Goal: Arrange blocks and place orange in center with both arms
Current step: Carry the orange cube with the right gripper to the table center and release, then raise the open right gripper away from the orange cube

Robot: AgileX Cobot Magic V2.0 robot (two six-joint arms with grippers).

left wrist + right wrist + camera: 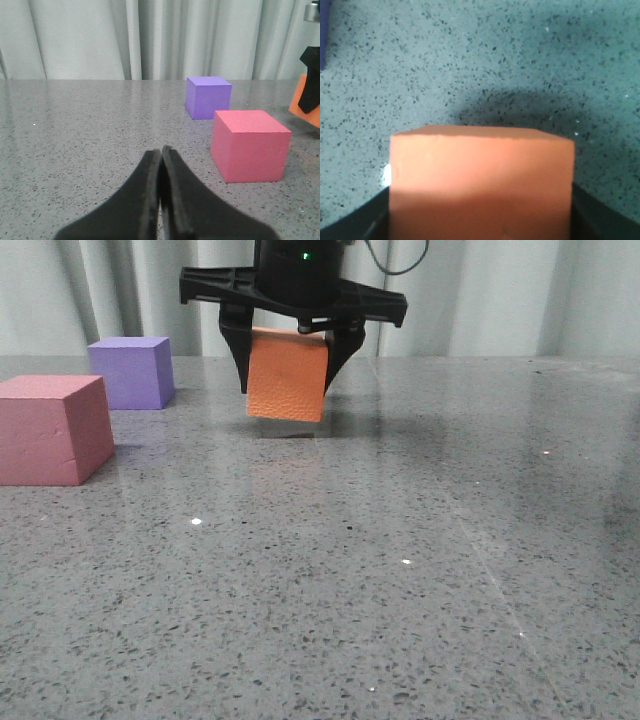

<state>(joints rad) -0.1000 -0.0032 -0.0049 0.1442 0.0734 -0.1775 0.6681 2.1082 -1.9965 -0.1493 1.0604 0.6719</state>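
Front view: orange pebbled foam cube pinched tilted in the right gripper, clear of the grey speckled table, purple and pink-red cubes left of it, left gripper closed empty; risks landing crooked, rolling.

**Setting: tabletop and backdrop**

Grey speckled stone-look tabletop, polished, showing small bright light reflections. Behind it hangs a pale grey-white curtain in vertical folds, covering the whole rear. Lighting even, soft shadows.
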